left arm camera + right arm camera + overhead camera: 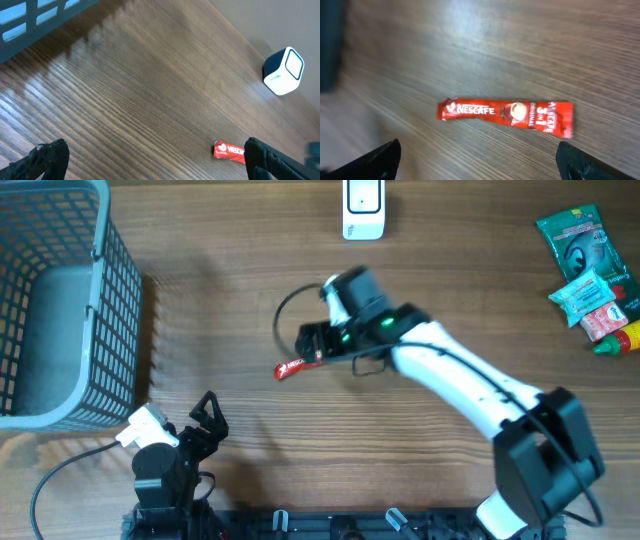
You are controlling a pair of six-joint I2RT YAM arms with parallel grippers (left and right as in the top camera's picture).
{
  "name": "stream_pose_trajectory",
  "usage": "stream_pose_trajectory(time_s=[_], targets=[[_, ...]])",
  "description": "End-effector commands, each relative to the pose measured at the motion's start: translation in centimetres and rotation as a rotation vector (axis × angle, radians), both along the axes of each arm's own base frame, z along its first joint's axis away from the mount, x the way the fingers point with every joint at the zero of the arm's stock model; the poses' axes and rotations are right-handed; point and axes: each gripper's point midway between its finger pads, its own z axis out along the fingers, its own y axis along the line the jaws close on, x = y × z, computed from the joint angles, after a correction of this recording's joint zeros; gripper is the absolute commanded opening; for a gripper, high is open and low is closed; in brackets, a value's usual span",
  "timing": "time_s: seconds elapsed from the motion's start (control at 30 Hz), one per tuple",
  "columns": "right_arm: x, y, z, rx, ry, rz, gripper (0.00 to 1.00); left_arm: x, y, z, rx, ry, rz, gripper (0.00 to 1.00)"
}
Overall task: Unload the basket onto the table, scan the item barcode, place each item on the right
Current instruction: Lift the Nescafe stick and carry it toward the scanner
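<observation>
Nescafe sachet (pixel 506 114) lies flat on the desk (pixel 520 40), printed face up, just ahead of the right gripper (pixel 482 162), whose jaws are spread wide and touch nothing! It looks like a light, thin, floppy foil stick with a slick skin, so I'd pinch it across its narrow width near the middle to stop it drooping or sliding, though getting a finger under it on the wood could be fiddly. The left gripper (pixel 207 423) hangs released too, well apart from it, and the white scanner (pixel 363 210) waits beyond the right gripper.
</observation>
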Motion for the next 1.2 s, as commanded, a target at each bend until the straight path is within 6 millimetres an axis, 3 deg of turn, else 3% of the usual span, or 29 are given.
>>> stream_pose_trajectory(time_s=[0.0, 0.13, 0.27, 0.33, 0.43, 0.5, 0.63, 0.83, 0.97, 1.07, 1.17], targets=[[0.6, 0.2, -2.8, -0.258, -0.198, 0.089, 1.0, 0.0, 0.1, -0.5, -0.001, 0.01, 0.006, 1.0], [0.0, -0.5, -4.4, -0.461, -0.293, 0.297, 1.0, 0.0, 0.1, -0.5, 0.0, 0.01, 0.007, 1.0], [1.0, -1.5, -4.1, -0.554, -0.359, 0.376, 1.0, 0.0, 0.1, -0.5, -0.001, 0.01, 0.006, 1.0], [0.6, -0.4, -4.3, -0.493, -0.349, 0.42, 1.0, 0.0, 0.1, -0.5, -0.001, 0.01, 0.006, 1.0], [-1.5, 2.3, -5.1, -0.366, -0.331, 0.646, 0.99, 0.0, 0.1, -0.5, -0.001, 0.01, 0.006, 1.0], [-2.1, 3.1, -5.9, -0.333, -0.327, 0.713, 0.96, 0.0, 0.1, -0.5, 0.0, 0.01, 0.007, 1.0], [-2.2, 2.6, -8.3, -0.388, -0.318, 0.797, 0.81, 0.0, 0.1, -0.5, -0.001, 0.01, 0.006, 1.0], [-0.6, 0.5, -11.6, -0.557, -0.316, 0.774, 0.78, 0.0, 0.1, -0.5, -0.001, 0.01, 0.006, 1.0], [0.5, 0.0, -11.8, -0.612, -0.347, 0.746, 0.72, 0.0, 0.1, -0.5, -0.001, 0.01, 0.006, 1.0], [0.6, 0.3, -11.7, -0.602, -0.357, 0.743, 0.6, 0.0, 0.1, -0.5, 0.0, 0.01, 0.007, 1.0], [-0.4, 0.6, -12.0, -0.556, -0.318, 0.769, 0.23, 0.0, 0.1, -0.5, -0.001, 0.01, 0.006, 1.0]])
